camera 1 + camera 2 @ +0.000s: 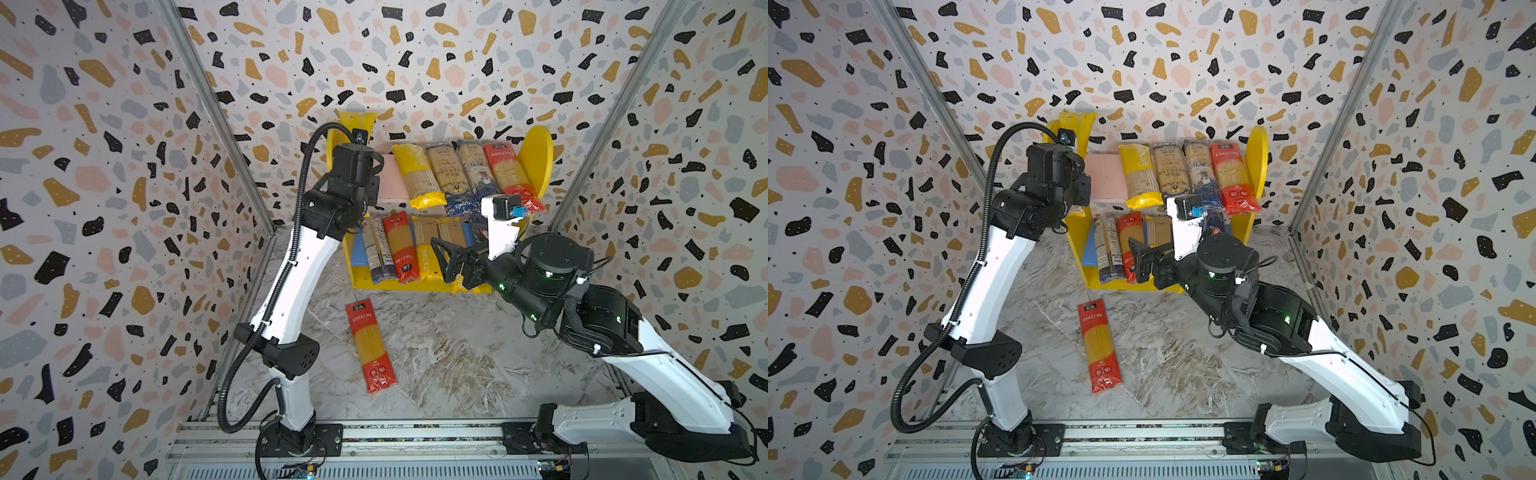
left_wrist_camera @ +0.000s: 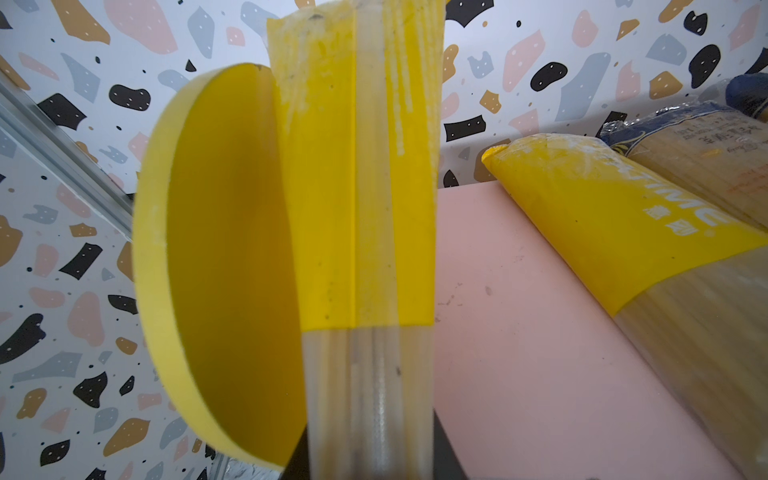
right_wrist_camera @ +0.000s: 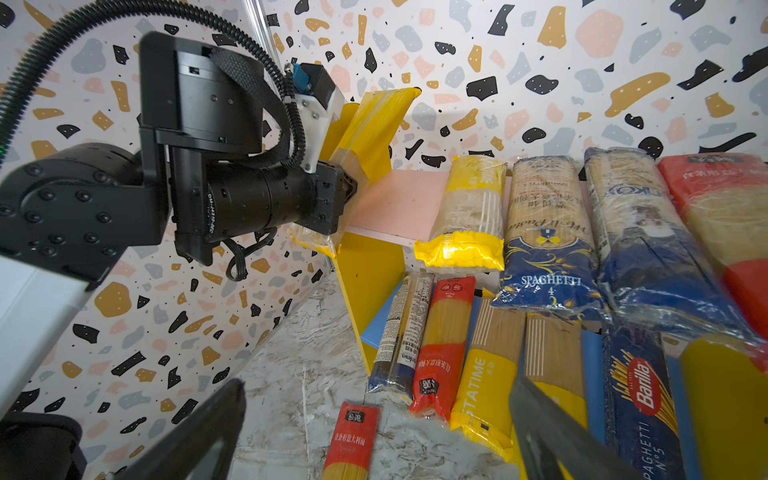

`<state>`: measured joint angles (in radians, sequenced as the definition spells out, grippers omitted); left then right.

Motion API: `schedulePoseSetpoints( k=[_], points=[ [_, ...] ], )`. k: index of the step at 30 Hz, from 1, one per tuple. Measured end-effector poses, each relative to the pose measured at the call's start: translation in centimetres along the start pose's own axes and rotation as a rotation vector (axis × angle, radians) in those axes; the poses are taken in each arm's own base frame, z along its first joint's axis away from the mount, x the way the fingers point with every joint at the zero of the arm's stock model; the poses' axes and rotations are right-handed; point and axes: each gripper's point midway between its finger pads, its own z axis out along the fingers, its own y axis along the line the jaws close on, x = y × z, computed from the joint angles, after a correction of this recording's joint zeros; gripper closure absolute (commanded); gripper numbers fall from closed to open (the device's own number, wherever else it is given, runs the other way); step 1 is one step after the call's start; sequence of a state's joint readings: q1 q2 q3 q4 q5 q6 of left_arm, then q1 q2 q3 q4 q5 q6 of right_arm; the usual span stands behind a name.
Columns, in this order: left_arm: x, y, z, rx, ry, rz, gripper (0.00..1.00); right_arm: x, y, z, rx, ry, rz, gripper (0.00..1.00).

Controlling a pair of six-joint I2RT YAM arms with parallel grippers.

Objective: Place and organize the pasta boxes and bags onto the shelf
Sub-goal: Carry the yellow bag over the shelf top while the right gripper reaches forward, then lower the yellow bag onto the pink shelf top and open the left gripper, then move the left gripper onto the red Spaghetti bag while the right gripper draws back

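Right wrist view: my left pincer (image 3: 345, 195) is clamped on a yellow pack (image 3: 374, 120), held upright over the bare end of the pink upper board (image 2: 519, 311) of the shelf (image 1: 538, 158). My right pincer (image 1: 444, 261) gapes wide and empty before the shelf. Four packs lie on the upper board and about six below it. One red pack (image 1: 370, 345) waits on the floor (image 1: 436, 353) in front of the shelf. I judge two placements remain.

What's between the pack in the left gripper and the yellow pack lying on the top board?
Nothing but bare pink board between the held yellow pack and the lying yellow pack. Left wrist view shows it best; both top views agree.
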<state>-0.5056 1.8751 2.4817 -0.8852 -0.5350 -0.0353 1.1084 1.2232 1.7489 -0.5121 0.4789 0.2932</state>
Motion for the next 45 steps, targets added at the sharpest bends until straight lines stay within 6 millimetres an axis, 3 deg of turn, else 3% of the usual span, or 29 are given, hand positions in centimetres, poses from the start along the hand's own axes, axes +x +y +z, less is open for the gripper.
schedulePoseSetpoints(
  k=[3,6,16,23,28,34,39,45],
  points=[
    [0.2,-0.2,0.4,-0.004,0.005,0.012,0.55,0.2,0.0,0.2,-0.013,0.009,0.002,0.01],
    [-0.2,-0.1,0.5,-0.01,-0.011,0.004,0.47,0.3,0.1,0.2,-0.023,0.014,0.003,0.01],
    [-4.2,1.6,-1.9,-0.031,-0.158,-0.089,0.46,0.7,-0.2,0.5,-0.024,0.029,0.014,0.01],
    [-4.0,1.7,-4.1,0.023,-0.166,-0.125,0.37,1.8,-0.4,0.5,-0.025,0.051,0.021,0.01],
    [-2.4,-0.2,-7.8,0.103,-0.155,-0.121,0.35,2.9,-0.7,0.2,-0.024,0.069,0.028,0.01],
    [2.6,-1.9,-13.1,0.207,-0.114,-0.157,0.35,4.4,-1.8,-1.4,-0.018,0.087,0.051,0.01],
    [10.5,-1.6,-15.4,0.235,-0.019,-0.219,0.26,4.8,-3.0,-3.2,-0.008,0.086,0.071,0.01],
    [20.8,-0.8,-15.7,0.233,0.138,-0.262,0.18,5.8,-3.6,-4.0,0.001,0.097,0.077,0.01]
  ],
)
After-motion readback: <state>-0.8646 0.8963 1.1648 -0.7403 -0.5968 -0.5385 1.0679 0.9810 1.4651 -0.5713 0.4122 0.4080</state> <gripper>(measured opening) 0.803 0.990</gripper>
